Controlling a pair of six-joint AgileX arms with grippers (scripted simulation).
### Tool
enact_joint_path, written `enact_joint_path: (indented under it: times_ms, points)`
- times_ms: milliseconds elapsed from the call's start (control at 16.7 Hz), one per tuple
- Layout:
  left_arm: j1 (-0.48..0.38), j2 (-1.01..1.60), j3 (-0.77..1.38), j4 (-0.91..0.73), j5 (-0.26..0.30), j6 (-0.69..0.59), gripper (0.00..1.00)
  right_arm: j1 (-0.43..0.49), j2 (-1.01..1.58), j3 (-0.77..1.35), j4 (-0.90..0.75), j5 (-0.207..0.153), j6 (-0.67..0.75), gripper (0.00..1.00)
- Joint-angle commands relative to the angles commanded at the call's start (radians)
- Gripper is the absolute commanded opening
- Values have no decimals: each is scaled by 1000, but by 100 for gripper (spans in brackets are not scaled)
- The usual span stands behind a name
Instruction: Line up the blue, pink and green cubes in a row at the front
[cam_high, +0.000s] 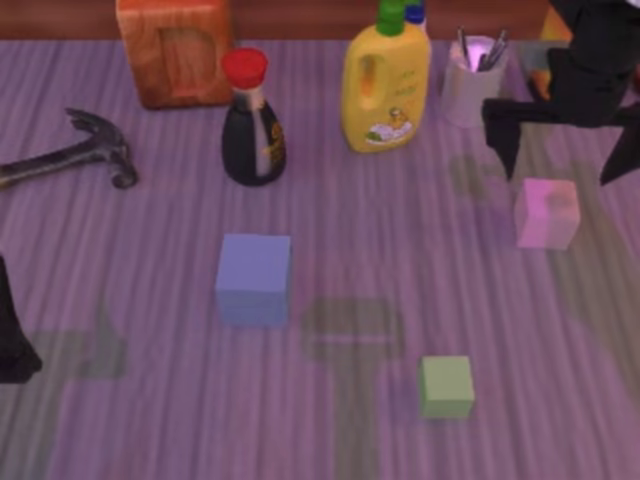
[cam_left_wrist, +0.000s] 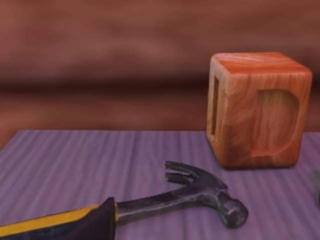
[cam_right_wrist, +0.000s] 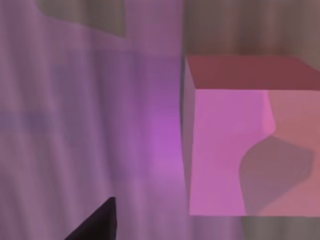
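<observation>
grey cup (cam_high: 468, 90) holds metal tools; right pincer (cam_high: 560, 150) open above pink cube (cam_high: 547, 213).

top view overhead; right wrist close above pink cube (cam_right_wrist: 240, 150), shared.

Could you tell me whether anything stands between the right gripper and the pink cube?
Nothing visible does. The right gripper hangs just behind the pink cube with only bare table between them. The cup of tools stands off to the side, out of the way.
</observation>
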Motion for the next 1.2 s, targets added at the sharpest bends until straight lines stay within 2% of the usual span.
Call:
enact_joint_path:
  times_ms: [180, 540, 840, 1200]
  points:
    - [0, 0, 0, 0, 0, 0, 100, -1, 10, -36, 40, -1, 1, 100]
    - [0, 0, 0, 0, 0, 0, 100, -2, 68, -206, 277, 0, 1, 100]
    - [0, 0, 0, 0, 0, 0, 100, -2, 78, -230, 305, 0, 1, 100]
    - [0, 0, 0, 0, 0, 0, 100, -2, 78, -230, 305, 0, 1, 55]
